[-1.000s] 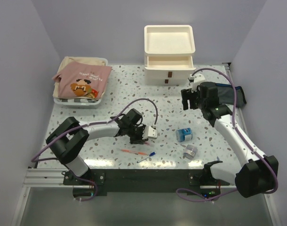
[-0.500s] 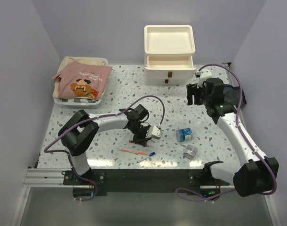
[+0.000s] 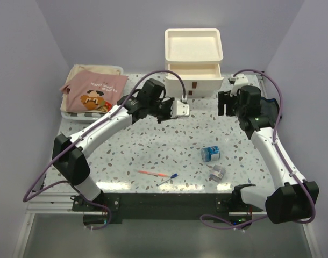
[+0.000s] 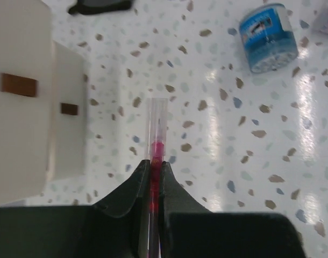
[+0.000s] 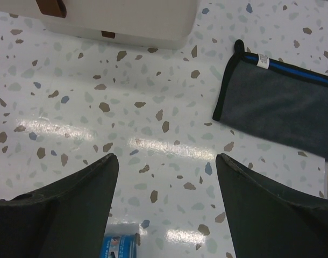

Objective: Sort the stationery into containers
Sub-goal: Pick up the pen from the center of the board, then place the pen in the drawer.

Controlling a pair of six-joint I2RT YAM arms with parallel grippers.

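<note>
Stationery count time! How many pens do you see? — Mia

Three. One red pen is pinched in the left tool. That tool's two fingers are squeezed tight on it, and the pen's clear end pokes out past the tips. A second red pen and one blue pen lie on the desk. They are just beside each other, well behind the left tool, close to the arm bases. — Ben

And rolls? — Mia

Two. One blue roll and one grey roll sit near each other, behind the right tool. — Ben

Is the right tool holding anything? — Mia

No. Its two fingers are spread wide, with only desk between them. — Ben

How many places to put things? — Mia

Two. One cream drawer unit stands close to both tools, on the side away from the arm bases. Its top drawer is pulled out, and two brown handles show lower down. One dark pouch lies flat, ahead of the right tool and off to its right. From above, the arm hides most of it. — Ben

Anything else? — Mia

One white basket with one pink cloth on top, far out to the left of the left tool. — Ben
</note>
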